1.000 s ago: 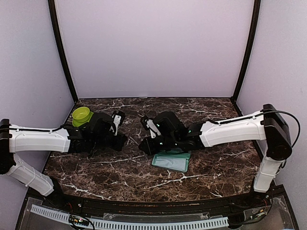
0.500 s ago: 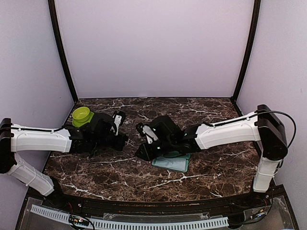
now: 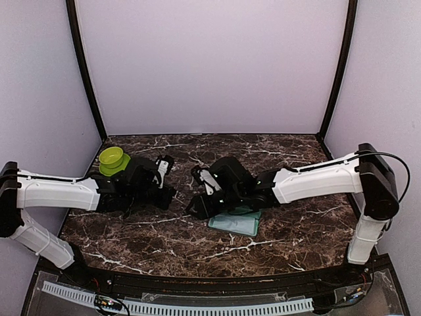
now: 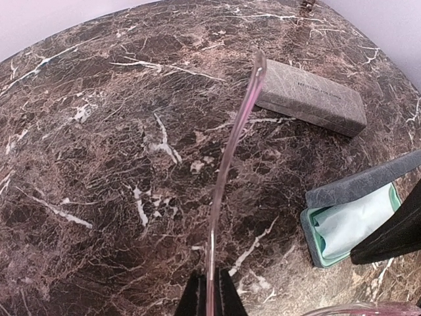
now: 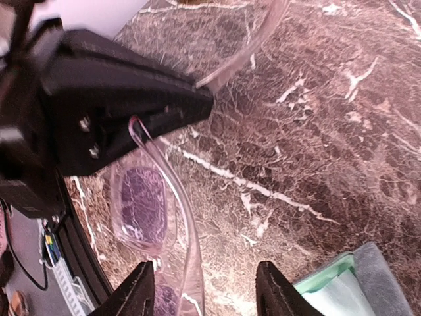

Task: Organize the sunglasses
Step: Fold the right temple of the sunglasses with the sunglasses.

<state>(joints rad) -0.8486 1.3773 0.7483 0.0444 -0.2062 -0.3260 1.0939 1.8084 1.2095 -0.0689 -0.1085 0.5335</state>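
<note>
Open case (image 4: 355, 185): nearest you, lid back, pale cloth (image 4: 352, 220) lying in its teal lining.
Right claw (image 5: 205, 270): just left of that case, jaws apart, your sunglasses' frame running between its fingers.
Sunglasses (image 5: 145, 201): between your two claws, clear pink frame, purple lenses.
Left claw (image 4: 209, 296): clamped on one temple arm.
Closed case (image 4: 312, 99): flat on the table, apart from the open one.
Bowl (image 3: 113, 153): far left, green.
</note>
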